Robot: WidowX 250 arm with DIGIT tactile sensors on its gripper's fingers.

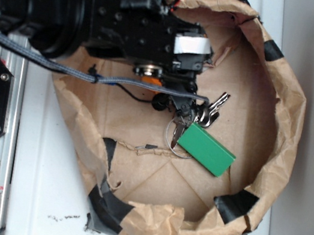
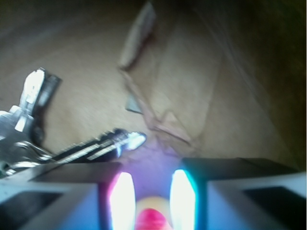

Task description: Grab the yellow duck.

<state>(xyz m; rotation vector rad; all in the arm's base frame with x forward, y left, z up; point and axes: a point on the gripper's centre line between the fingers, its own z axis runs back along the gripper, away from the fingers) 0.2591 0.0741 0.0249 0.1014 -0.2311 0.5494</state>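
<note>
Evenly and brightly lit from the exterior, table (image 1: 45,165) nearly washed out white; soft and blurred through the wrist, dim toward upper corners, harsh glare blooming on gripper (image 2: 147,201) fingers (image 2: 123,199)

silver keys (image 2: 29,124) crowd the left; bare paper floor (image 2: 96,57) lies ahead.

In the exterior view the black robot arm (image 1: 73,5) covers the tiny rounded yellow rubber duck almost completely, and the arm itself runs off the left and top edges. In the blurred wrist view only a sliver of the duck (image 2: 152,211) shows between the glowing fingers (image 2: 123,201), cut off by the bottom edge; whether they touch it cannot be told. The silver metal keys (image 2: 29,124) are cropped at the left edge, out of focus.
</note>
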